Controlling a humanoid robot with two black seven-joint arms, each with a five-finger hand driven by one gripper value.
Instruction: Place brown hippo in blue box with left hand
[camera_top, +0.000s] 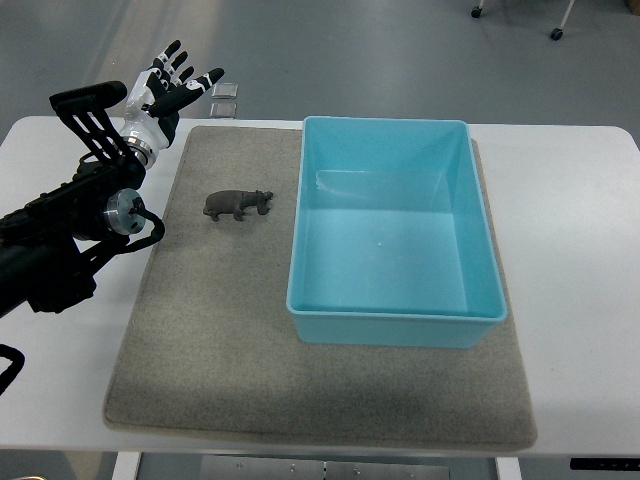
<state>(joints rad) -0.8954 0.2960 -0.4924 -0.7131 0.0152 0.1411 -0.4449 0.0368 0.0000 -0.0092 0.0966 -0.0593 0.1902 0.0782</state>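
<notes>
Left hand (170, 88) at 10 o'clock, fingers splayed, holding nothing. Matte brown hippo (237, 205) on felt mat (200, 340); glossy rectangular blue box (395, 228) at its 3 o'clock.

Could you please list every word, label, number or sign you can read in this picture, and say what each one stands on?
None: no readable text shows anywhere.
The blue box, the brown hippo and the grey mat carry no print.
The left hand shows black and white parts but no lettering.
Two small clear squares on the table's far edge are too small to show any marking.
</notes>
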